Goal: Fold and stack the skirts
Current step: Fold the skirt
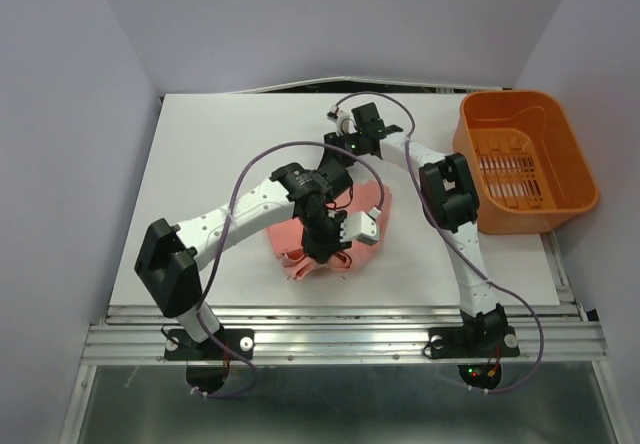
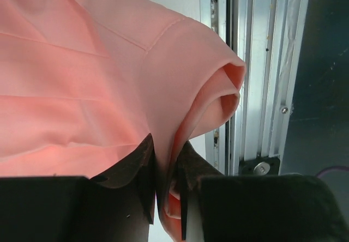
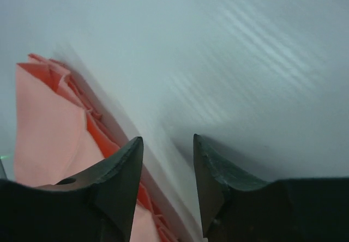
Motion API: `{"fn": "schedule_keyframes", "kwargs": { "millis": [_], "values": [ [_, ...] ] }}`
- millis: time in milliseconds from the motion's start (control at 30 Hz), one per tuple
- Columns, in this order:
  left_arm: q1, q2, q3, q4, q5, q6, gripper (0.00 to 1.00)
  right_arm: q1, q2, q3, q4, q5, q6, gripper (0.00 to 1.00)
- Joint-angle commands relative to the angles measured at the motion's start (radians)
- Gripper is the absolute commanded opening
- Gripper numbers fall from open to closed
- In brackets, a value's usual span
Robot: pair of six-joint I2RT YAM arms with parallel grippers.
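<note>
One salmon-pink skirt (image 1: 283, 236) lies bunched in the middle of the white table (image 1: 200, 164). My left gripper (image 1: 322, 249) is shut on a folded edge of it near the front. In the left wrist view the fabric (image 2: 82, 62) runs between the closed fingers (image 2: 163, 144) and fills most of the frame. My right gripper (image 1: 338, 164) hangs just behind the skirt, open and empty. In the right wrist view its fingers (image 3: 168, 144) are spread over bare table, with the skirt's layered edge (image 3: 49, 122) at the left. No second skirt shows.
An orange plastic basket (image 1: 580, 164) stands at the table's back right, past the right arm's elbow. The aluminium rail (image 1: 340, 339) runs along the front edge and shows close beside the held fabric in the left wrist view (image 2: 262, 62).
</note>
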Motion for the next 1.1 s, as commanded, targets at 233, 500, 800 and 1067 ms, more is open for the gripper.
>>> {"fn": "schedule_keyframes", "kwargs": {
  "millis": [233,500,800,1067],
  "values": [
    [0.151,0.180,0.355,-0.100,-0.015,0.109,0.00,0.087,-0.052,-0.215,-0.019,-0.164,-0.070,0.41],
    [0.206,0.326,0.453,-0.094,-0.075,0.209,0.01,0.107,-0.070,-0.241,0.004,-0.218,-0.029,0.41],
    [0.256,0.462,0.528,-0.023,-0.113,0.284,0.07,0.116,-0.058,-0.224,0.018,-0.257,-0.001,0.41],
    [0.287,0.499,0.554,0.098,-0.186,0.319,0.35,0.116,-0.029,-0.191,0.018,-0.275,0.016,0.42]
  ]
}}
